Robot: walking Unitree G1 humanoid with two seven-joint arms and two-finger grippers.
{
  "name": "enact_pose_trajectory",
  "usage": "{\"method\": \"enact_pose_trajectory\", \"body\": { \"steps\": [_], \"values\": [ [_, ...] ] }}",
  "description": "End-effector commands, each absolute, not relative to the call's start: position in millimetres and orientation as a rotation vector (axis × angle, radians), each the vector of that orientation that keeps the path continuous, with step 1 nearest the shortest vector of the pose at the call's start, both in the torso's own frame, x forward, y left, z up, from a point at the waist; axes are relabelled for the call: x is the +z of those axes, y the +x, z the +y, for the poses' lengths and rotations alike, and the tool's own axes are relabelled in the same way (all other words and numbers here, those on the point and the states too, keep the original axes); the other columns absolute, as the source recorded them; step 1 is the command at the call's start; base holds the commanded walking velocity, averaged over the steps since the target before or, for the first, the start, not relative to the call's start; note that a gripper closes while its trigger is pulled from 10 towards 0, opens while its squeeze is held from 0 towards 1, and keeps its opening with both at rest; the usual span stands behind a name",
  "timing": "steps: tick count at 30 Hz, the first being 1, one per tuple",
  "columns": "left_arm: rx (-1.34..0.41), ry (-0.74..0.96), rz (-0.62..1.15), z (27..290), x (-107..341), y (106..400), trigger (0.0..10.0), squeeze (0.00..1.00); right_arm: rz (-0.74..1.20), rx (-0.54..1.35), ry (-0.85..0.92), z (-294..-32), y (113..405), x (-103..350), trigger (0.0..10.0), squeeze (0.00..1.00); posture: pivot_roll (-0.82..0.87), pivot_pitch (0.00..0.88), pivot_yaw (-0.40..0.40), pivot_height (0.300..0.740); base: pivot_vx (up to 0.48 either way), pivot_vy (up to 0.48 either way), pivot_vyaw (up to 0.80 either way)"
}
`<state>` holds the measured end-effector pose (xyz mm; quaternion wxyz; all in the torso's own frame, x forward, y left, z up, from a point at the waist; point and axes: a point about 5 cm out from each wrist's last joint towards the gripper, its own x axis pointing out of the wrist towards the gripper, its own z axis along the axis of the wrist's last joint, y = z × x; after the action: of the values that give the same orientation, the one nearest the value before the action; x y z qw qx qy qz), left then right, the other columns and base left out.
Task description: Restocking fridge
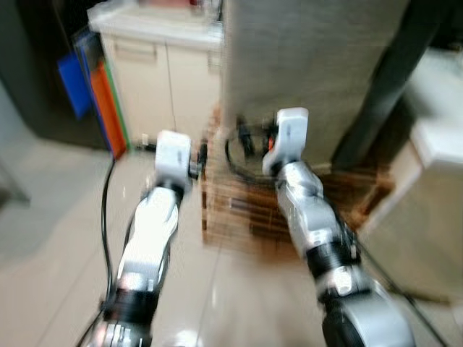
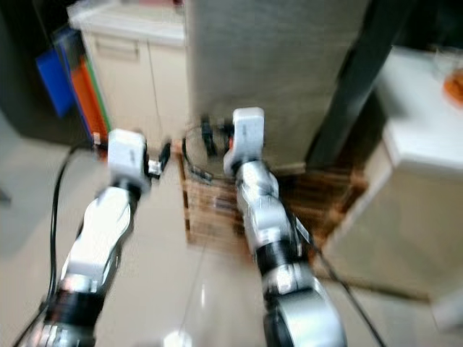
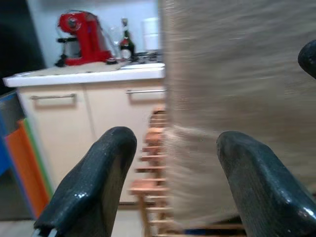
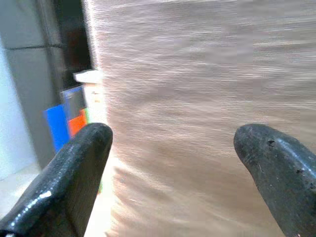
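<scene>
A tall grey body (image 1: 311,65), apparently the fridge, stands straight ahead; the picture is blurred. Both silver arms reach forward toward it. My left gripper (image 3: 173,145) is open with nothing between its fingers (image 3: 106,168), and it faces the grey body's left edge. My right gripper (image 4: 173,148) is open too and empty, close to the grey surface (image 4: 197,98). In the left eye view the left gripper (image 1: 200,160) and the right gripper (image 1: 246,139) hang above a wooden slatted rack.
The wooden slatted rack (image 1: 239,210) stands on the floor at the grey body's foot. A cream cabinet (image 1: 163,79) with a red coffee machine (image 3: 81,37) is at the left, with blue and orange flat panels (image 1: 101,94) leaning beside it. A white counter (image 1: 441,108) is at the right.
</scene>
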<state>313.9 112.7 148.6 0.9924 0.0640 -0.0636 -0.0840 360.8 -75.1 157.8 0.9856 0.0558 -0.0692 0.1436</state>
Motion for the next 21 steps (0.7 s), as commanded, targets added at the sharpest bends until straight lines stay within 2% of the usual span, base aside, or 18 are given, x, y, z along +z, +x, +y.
{"method": "enact_pose_trajectory", "body": {
  "steps": [1, 5, 13, 15, 21],
  "values": [
    [-0.174, 0.128, -0.151, 112.6, 154.4, 314.5, 10.0, 0.0, -0.138, 0.287, 0.122, -76.1, 362.8, 160.6, 10.0, 0.0, 0.06, 0.0, -0.064, 0.74, 0.435, 0.0, 0.0],
    [-0.179, 0.165, -0.163, 111.3, 153.7, 312.6, 10.0, 0.0, -0.131, 0.288, 0.12, -75.4, 361.6, 157.7, 10.0, 0.0, 0.06, 0.0, -0.063, 0.74, 0.434, 0.0, 0.0],
    [-0.171, 0.148, -0.102, 111.1, 147.4, 319.4, 10.0, 0.0, -0.118, 0.281, 0.12, -83.7, 356.7, 151.2, 10.0, 0.0, 0.05, 0.0, -0.059, 0.74, 0.0, 0.0, 0.0],
    [-0.186, 0.147, -0.107, 110.8, 147.9, 320.2, 10.0, 0.0, -0.101, 0.281, 0.115, -86.9, 354.7, 147.8, 10.0, 0.0, 0.05, 0.0, -0.056, 0.74, 0.0, 0.296, 0.0],
    [-0.204, 0.155, -0.115, 110.9, 148.6, 322.3, 10.0, 0.0, -0.095, 0.277, 0.132, -90.2, 349.4, 142.7, 10.0, 0.0, 0.05, 0.0, -0.049, 0.74, 0.0, 0.48, -0.67]
  ]
}}
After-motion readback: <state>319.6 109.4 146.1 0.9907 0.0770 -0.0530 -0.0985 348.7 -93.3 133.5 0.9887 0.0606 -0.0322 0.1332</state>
